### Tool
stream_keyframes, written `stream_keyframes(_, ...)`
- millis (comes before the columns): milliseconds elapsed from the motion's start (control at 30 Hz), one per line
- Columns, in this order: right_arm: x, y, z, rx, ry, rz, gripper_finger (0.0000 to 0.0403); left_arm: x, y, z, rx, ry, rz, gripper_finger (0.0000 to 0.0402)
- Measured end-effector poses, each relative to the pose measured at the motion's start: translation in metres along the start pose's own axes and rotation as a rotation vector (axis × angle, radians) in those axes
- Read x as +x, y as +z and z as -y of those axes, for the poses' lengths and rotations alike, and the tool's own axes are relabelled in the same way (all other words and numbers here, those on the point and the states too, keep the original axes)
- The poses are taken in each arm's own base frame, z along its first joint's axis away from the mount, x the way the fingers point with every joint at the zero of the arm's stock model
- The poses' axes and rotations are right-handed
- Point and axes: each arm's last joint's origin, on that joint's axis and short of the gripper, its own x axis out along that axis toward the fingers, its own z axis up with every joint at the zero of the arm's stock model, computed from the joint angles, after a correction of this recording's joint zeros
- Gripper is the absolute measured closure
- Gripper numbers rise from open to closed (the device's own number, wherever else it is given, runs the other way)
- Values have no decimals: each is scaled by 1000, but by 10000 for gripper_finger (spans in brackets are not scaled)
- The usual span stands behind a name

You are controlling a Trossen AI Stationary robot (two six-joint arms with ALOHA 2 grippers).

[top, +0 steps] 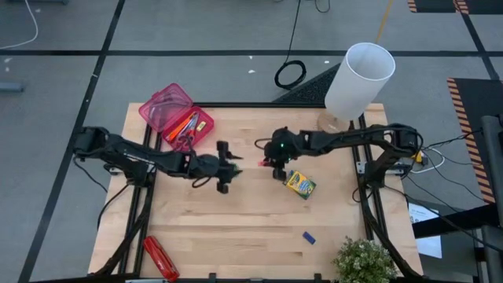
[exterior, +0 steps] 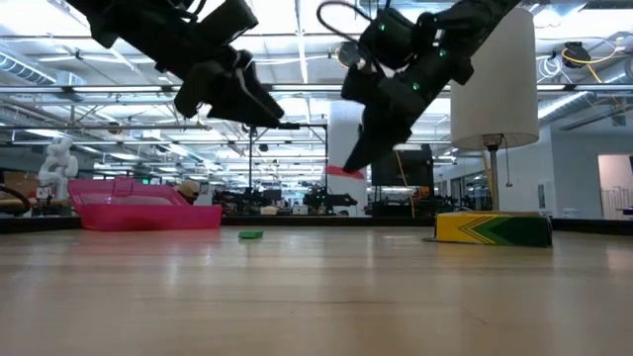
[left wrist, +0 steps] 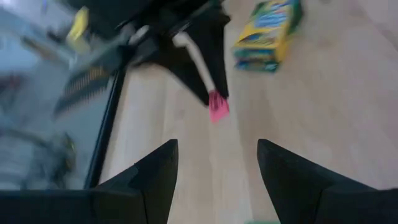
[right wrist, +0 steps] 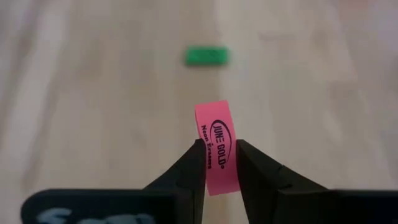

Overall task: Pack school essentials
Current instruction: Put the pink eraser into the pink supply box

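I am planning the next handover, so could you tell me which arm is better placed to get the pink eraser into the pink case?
Probably the left. The right gripper pinches the pink eraser mid-table, but the open left gripper faces it and sits nearer the pink case.

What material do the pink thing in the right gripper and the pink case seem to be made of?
The pink eraser, shut in the right gripper, looks like matte rubber with printed lettering. The pink case looks like translucent glossy plastic: its contents show through.
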Motion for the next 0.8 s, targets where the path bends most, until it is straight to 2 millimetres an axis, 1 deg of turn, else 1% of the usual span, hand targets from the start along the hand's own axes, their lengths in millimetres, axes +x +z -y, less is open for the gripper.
stream_keyframes(133,3,4,-19,-21,40,29,332,8,6,19,167,-37,60,179)
stream_keyframes(300,4,8,-31,-46,64,59,332,16,8,32,300,-48,109,179)
stream_keyframes(400,4,8,-33,-54,67,65,332,20,10,34,309,-33,136,179)
stream_keyframes(667,4,10,-34,-30,71,86,332,20,9,35,299,-52,135,179)
stream_keyframes(800,4,16,-36,-11,121,141,332,22,7,36,305,-55,123,179)
